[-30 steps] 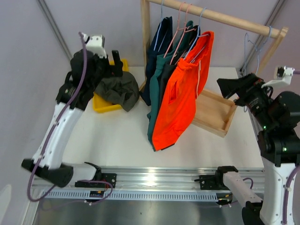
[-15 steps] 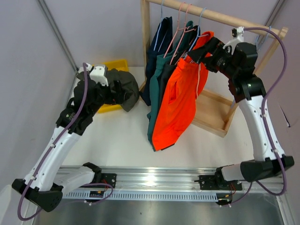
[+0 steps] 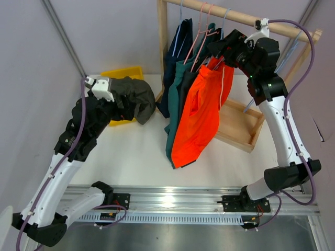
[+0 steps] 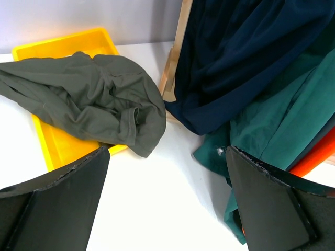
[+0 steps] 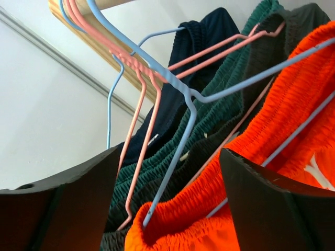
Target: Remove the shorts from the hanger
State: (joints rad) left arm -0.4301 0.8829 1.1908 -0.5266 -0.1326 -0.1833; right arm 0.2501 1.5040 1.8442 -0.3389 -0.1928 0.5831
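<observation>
We are looking down on the bench [image 3: 136, 151], where the olive green shorts [image 3: 133, 98] are lying off any hanger in a crumpled heap at the far left corner. They are resting partly in the yellow tray [image 3: 123, 72] and spilling over its side onto the bench top. Our left gripper [image 3: 124, 107] is hovering just beside that heap. In its wrist view the left gripper [image 4: 166, 151] is standing with its jaws wide apart and gripping nothing, only bare bench showing between the fingers [image 4: 57, 209]. The olive green shorts [image 4: 89, 99] and the yellow tray [image 4: 57, 44] are lying beyond it.

The other four pairs are hanging from the wooden rail [image 3: 235, 18], which is running along the far edge of the bench. The navy shorts [image 3: 175, 47] are hanging nearest the wooden post [image 3: 163, 36]. Then come the teal shorts [image 3: 175, 110], the black shorts [image 3: 184, 88] and the orange shorts [image 3: 201, 115] on the outside, facing the right edge. A wooden tray [image 3: 238, 125] is sitting below them toward the right edge.

Our right gripper [image 3: 217, 49] is reaching up at the waistband of the orange shorts, just under the rail. In the right wrist view its jaws are standing apart, and the blue wire hanger [image 5: 183, 136] carrying the orange shorts [image 5: 272, 104] is running down between the fingers [image 5: 277, 209]. We cannot tell whether either finger is touching the wire. Pink hangers [image 5: 141, 120] are hooking over the rail beside it.
</observation>
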